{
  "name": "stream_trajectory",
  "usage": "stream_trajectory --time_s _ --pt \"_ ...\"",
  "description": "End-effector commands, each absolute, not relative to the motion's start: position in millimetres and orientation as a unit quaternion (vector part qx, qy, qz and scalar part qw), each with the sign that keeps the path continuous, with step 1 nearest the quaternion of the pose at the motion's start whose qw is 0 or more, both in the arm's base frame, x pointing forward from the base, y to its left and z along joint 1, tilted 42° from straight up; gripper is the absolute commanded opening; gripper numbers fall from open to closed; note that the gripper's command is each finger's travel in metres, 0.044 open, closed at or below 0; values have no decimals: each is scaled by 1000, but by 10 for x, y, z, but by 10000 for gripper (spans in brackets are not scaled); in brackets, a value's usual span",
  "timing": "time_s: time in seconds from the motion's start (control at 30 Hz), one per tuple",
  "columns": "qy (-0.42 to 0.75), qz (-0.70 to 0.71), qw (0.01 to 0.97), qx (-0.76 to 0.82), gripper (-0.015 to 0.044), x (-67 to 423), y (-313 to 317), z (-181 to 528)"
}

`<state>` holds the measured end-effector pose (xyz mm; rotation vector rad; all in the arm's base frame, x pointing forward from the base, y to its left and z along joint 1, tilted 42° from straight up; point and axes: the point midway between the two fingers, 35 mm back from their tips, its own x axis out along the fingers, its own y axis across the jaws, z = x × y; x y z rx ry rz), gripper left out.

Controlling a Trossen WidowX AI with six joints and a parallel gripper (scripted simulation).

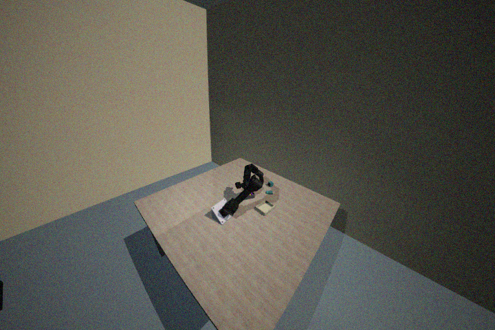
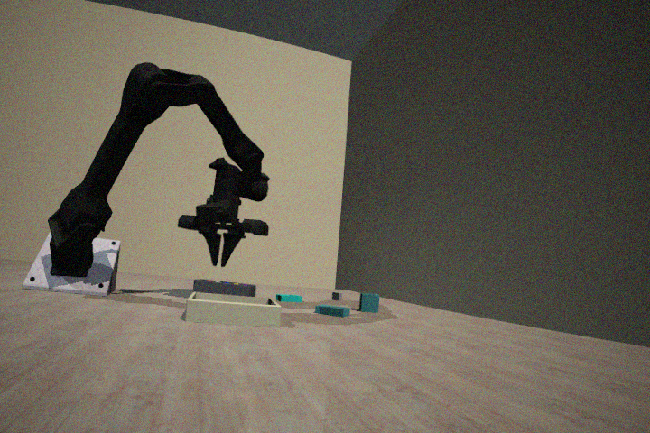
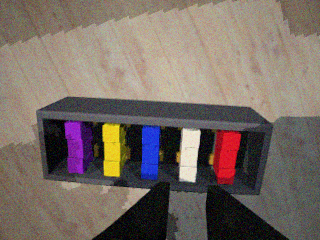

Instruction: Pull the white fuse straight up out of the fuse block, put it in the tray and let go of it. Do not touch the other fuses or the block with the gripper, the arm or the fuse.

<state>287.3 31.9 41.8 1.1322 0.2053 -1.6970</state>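
The pincer [image 2: 218, 265] [image 3: 187, 194] is hovering empty, tips slightly spread, above the fuse block [image 2: 241, 290] [image 3: 160, 116], where the white fuse [image 3: 189, 155] is standing seated (likely light, stiff, smooth), inviting a centred, gentle grip on its upper sides

The fuses [image 3: 150, 152] stand in a row in the block [image 2: 223, 289] [image 3: 155, 116]; the tray [image 2: 234, 312] [image 1: 262, 212] sits before it, on the table [image 2: 336, 377] [image 1: 248, 264].

The wooden table [image 1: 271, 249] [image 2: 315, 377] [image 3: 150, 65] carries the fuse block [image 2: 223, 289] [image 3: 160, 111], the tray [image 1: 262, 212] [image 2: 234, 312] and several teal blocks [image 1: 269, 192] [image 2: 369, 302].
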Motion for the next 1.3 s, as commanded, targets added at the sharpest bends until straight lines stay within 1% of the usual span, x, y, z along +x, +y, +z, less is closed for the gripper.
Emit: stream_trajectory --time_s 0.0,1.27 --pt "85 -709 521 467 74 2861 283 373" --pt "85 -709 521 467 74 2846 110 169"
